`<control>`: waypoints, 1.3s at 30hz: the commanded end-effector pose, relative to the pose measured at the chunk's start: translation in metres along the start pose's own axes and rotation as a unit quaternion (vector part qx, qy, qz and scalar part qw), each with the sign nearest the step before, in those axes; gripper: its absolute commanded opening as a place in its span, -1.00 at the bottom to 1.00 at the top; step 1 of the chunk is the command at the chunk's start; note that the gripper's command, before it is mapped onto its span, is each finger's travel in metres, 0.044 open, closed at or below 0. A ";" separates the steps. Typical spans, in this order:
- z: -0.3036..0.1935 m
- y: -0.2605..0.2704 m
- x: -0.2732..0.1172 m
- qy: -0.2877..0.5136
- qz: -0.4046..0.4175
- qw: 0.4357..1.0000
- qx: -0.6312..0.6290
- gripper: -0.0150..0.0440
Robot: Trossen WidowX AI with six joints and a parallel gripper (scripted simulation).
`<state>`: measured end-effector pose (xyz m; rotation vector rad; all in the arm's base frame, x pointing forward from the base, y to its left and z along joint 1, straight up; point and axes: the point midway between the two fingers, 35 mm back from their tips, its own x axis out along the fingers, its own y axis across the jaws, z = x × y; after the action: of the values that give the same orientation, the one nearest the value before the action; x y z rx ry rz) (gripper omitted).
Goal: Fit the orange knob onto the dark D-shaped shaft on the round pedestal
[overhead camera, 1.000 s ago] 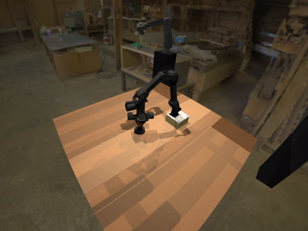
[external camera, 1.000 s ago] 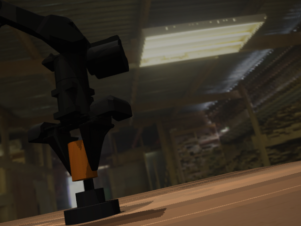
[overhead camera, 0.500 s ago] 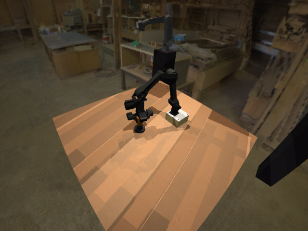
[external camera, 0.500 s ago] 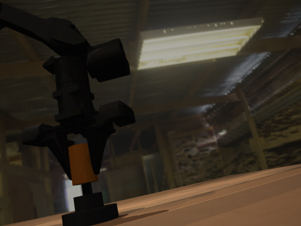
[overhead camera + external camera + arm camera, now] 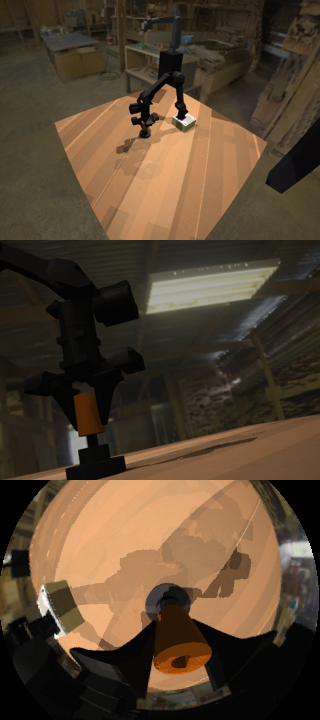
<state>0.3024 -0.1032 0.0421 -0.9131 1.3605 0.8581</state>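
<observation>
The orange knob (image 5: 144,127) (image 5: 88,413) (image 5: 181,632) is upright between the fingers of my gripper (image 5: 90,426) (image 5: 174,623), which is shut on it. In the exterior view the knob's lower end meets the dark shaft (image 5: 92,440). A length of shaft shows between the knob and the round pedestal (image 5: 145,134) (image 5: 95,469), so the knob is not down on it. Whether the shaft's tip is inside the hole is hidden. The wrist view shows a dark opening in the knob's top and a small orange nub low on its side.
A box with a white top (image 5: 190,119) (image 5: 67,608) stands beside the pedestal, with my arm's base on it. A grey arm on a black block (image 5: 170,64) stands behind the table. A dark beam (image 5: 292,167) is at the right of the top view. Shadows cross the table.
</observation>
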 end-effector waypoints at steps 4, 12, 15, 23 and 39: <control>0.000 0.001 -0.002 -0.001 -0.001 1.000 -0.003 -0.49; 0.000 0.003 -0.005 -0.001 -0.001 0.999 -0.046 -0.49; 0.000 0.004 -0.004 -0.001 -0.001 0.995 -0.102 -0.49; 0.000 0.003 -0.001 -0.001 -0.001 0.994 -0.107 -0.49; 0.000 0.001 0.000 -0.001 -0.001 0.994 -0.107 -0.49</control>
<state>0.3017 -0.1028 0.0429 -1.0734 1.2871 1.0148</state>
